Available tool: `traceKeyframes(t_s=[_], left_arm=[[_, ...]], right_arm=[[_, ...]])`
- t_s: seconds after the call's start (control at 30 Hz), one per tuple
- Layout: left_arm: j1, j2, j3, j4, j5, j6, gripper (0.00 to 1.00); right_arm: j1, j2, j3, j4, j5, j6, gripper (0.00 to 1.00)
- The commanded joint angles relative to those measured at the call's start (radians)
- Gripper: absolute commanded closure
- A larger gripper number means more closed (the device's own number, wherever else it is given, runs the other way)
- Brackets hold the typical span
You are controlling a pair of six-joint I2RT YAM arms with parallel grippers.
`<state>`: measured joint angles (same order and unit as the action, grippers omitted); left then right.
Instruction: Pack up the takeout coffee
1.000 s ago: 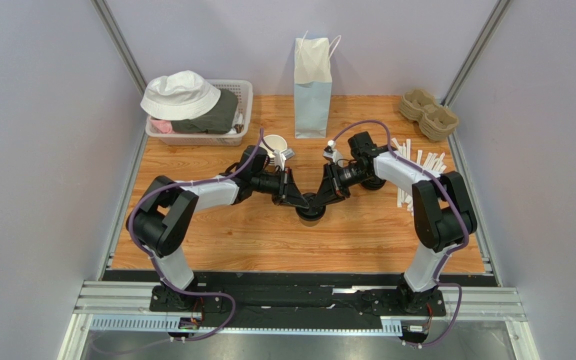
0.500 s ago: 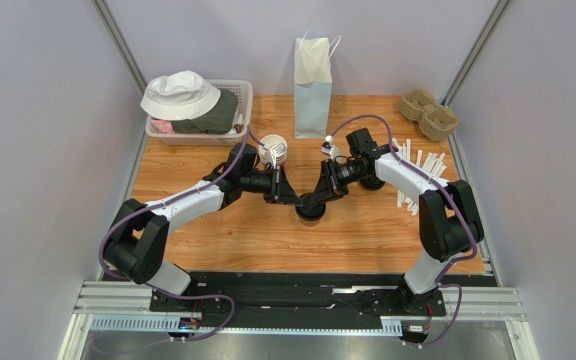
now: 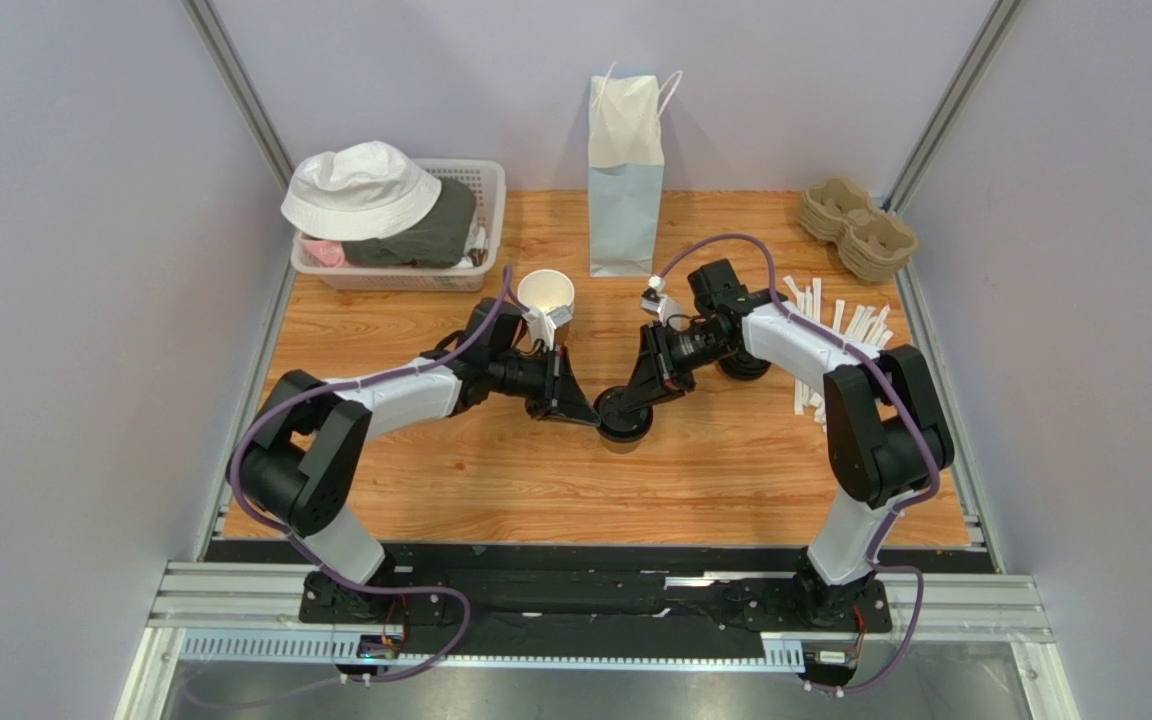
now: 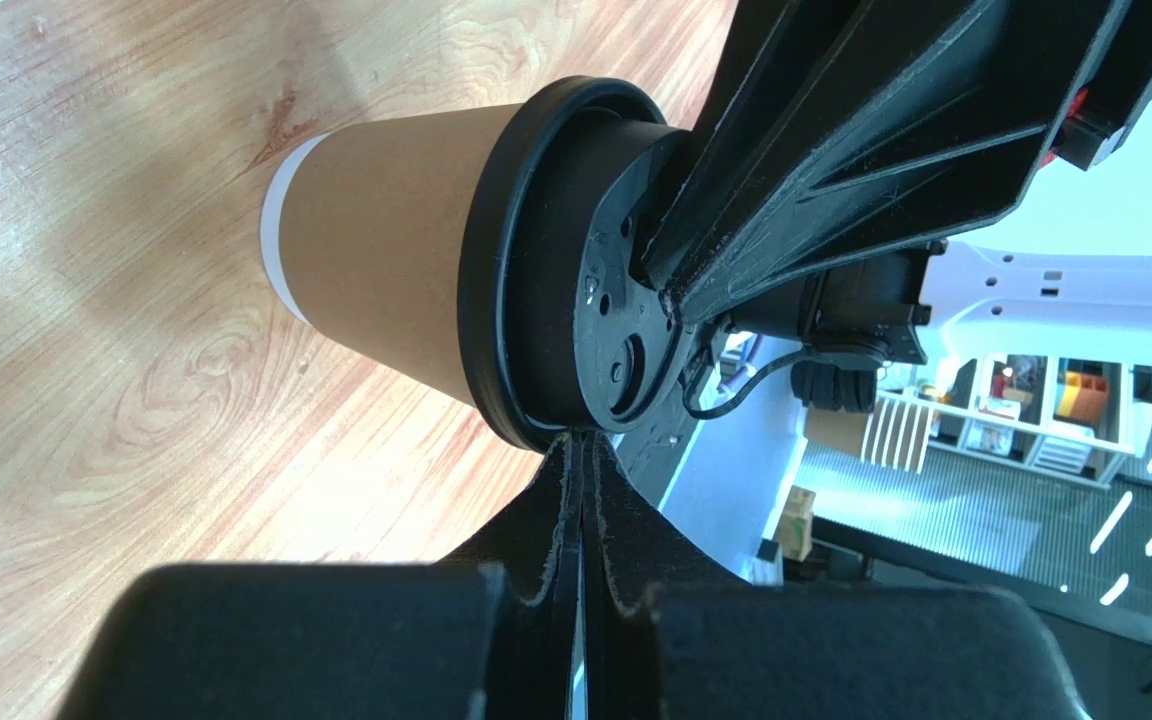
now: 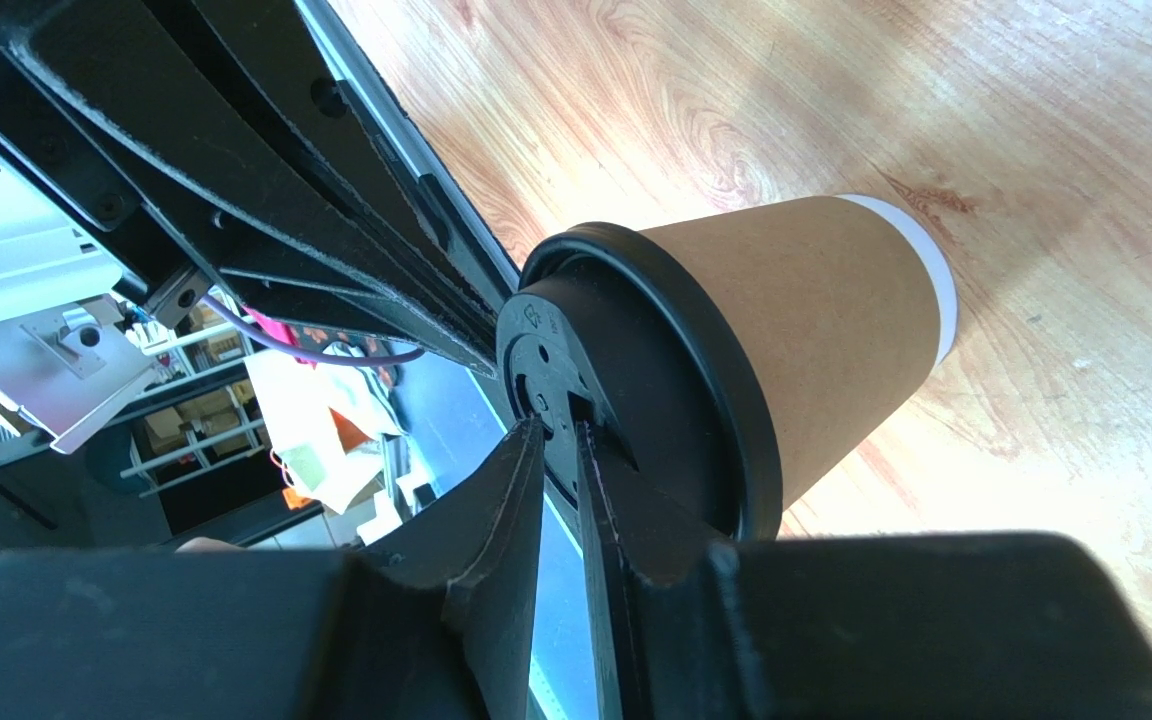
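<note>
The takeout coffee, a brown paper cup with a white base band and a black lid, stands upright mid-table. My left gripper is shut, and its joined tips press against the lid's rim from the left. My right gripper comes down from the right. Its fingers are only narrowly apart and rest on the raised top of the lid. The cup wall shows in the left wrist view and the right wrist view.
A pale paper bag stands upright at the back centre. A basket holding a white hat sits back left. Lidless cups stand behind the left gripper. Pulp cup carriers lie back right, with white sticks scattered beside the right arm.
My left arm stretched out, then drew back, and its shut tips stayed beside the lid, ending pressed on the rim. My right gripper stayed on the lid, and the cup has not moved.
</note>
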<state>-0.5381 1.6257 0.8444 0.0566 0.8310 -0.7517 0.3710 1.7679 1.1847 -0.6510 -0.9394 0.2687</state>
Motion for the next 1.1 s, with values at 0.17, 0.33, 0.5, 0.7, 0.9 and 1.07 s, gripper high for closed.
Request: traceKeyframes(t_s=[0.17,0.33,0.5,0.7,0.9,1.07], left_arm=[[0.015,0.069,0.005,-0.027,-0.073,0.061,1.0],[0.023,0.091,0.002,-0.052,-0.101,0.071,1.0],[0.021,0.05,0.024,-0.035,-0.047,0.06,1.0],[0.001,-0.101,0.082,-0.032,-0.006,0.086,0.92],[0.0,-0.219,0.137,-0.133,-0.047,0.133,0.72],[0.03,-0.32,0.137,-0.208,-0.116,0.176,0.53]], right_arm=[[0.005,0.044,-0.01,0.021,0.083,-0.037,0.78],[0.005,0.05,-0.016,0.021,0.09,-0.048,0.78],[0.005,0.024,-0.005,0.021,0.059,-0.052,0.77],[0.006,-0.042,0.052,0.027,-0.015,-0.037,0.7],[0.008,-0.126,0.119,0.037,-0.077,0.015,0.59],[0.006,-0.226,0.159,-0.06,-0.04,-0.048,0.41]])
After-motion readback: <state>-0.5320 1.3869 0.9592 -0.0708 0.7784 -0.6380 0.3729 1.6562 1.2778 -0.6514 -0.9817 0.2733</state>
